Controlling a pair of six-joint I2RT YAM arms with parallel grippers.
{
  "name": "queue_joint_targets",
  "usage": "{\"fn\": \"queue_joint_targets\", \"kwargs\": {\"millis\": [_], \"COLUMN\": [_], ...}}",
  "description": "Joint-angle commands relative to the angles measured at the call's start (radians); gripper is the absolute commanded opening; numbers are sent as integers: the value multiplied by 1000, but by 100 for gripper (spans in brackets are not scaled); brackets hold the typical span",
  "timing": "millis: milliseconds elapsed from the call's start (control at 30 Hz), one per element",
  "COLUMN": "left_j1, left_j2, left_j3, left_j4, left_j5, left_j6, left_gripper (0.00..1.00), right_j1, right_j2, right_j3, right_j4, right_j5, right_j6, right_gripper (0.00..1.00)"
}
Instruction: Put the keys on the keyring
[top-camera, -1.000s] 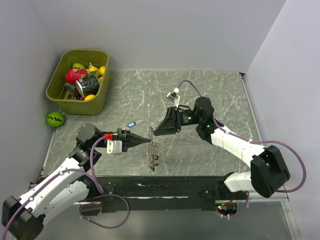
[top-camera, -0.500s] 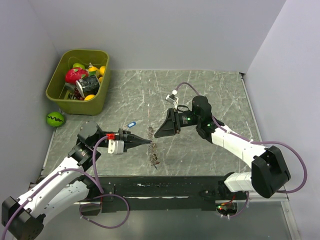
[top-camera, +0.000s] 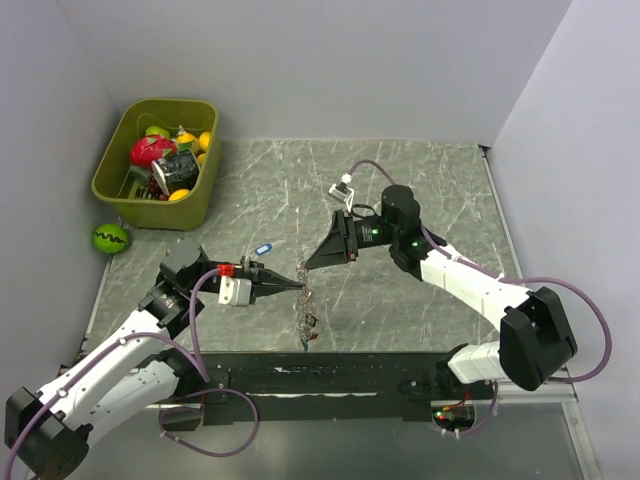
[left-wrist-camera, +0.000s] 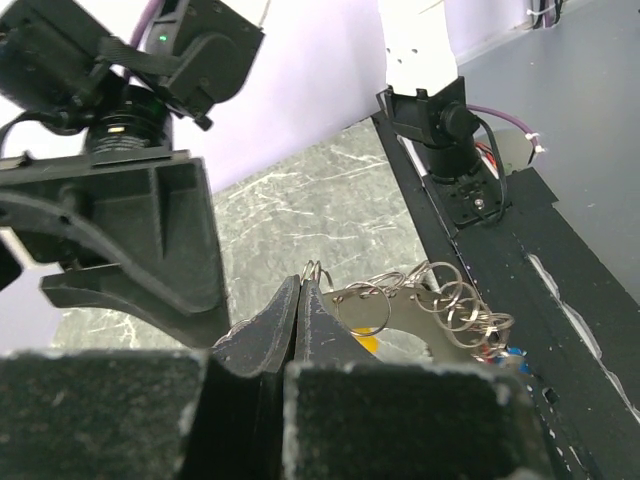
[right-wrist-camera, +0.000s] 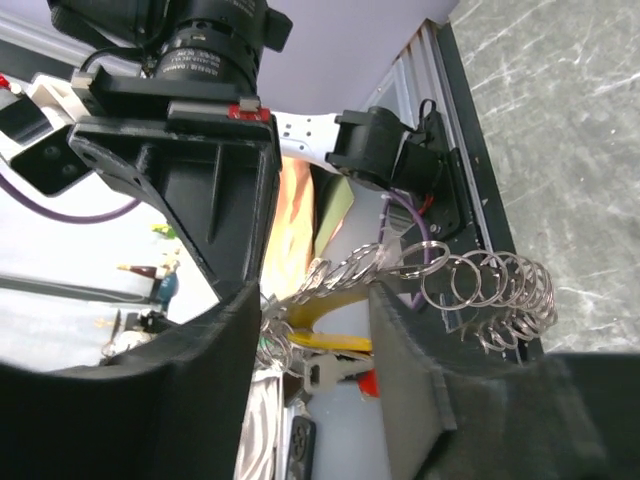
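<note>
Flat, curved metal keyring with small silver wire rings (left-wrist-camera: 440, 300) along its edge, light, stiff, slippery, hanging above grey marbled table (top-camera: 420, 190) from left gripper (left-wrist-camera: 300, 285) clamped on its plate partway along; right gripper (right-wrist-camera: 315, 295) parted around upper rings, clamping nothing. Best hold: single ring.

The row of small silver wire rings (left-wrist-camera: 440, 300) on the keyring is found to be bright polished metal, strongly reflective. A small yellow tag (right-wrist-camera: 330, 341) among the rings is seen as smooth plastic, and the little silver key (right-wrist-camera: 318, 376) beside it as metal of duller shine. The left tool (left-wrist-camera: 300, 290) and the right tool (right-wrist-camera: 318, 298) are moulded in matt black plastic, with a fine grain noted on the finger faces. The grey-green veined surface (top-camera: 430, 180) is smooth, stone-patterned, of low sheen. The olive-green rectangular bin (top-camera: 108, 186) is smooth plastic, faintly glossy.
</note>
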Motion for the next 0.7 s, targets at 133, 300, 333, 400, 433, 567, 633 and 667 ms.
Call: {"fn": "queue_joint_targets", "kwargs": {"millis": [133,300,333,400,433,567,633,667], "left_j1": [0,-1,-1,-1,-1,-1,-1,-1], "left_j2": [9,11,11,9,9,5,2,0], "left_j3": [52,51,51,51,52,52,56,57], "left_j4": [60,54,51,47,47,33,21,5], "left_j5": [45,44,44,41,39,39,36,34], "left_j6": [20,22,23,29,28,32,45,51], "left_gripper": [1,1,1,1,1,1,1,1], "right_j1": [24,35,36,38,41,42,42,42], "right_j2": [59,91,93,90,91,87,84,74], "right_j3": [114,126,128,136,139,130,114,110], "right_j4": [-162,-166,-166,-176,-186,-141,-113,-102], "right_j5": [47,29,26,26,26,12,-5,-6], "right_j6": [-90,-84,-85,-94,-99,-82,-68,-64], "right_gripper": [35,32,32,32,32,11,0,0]}}
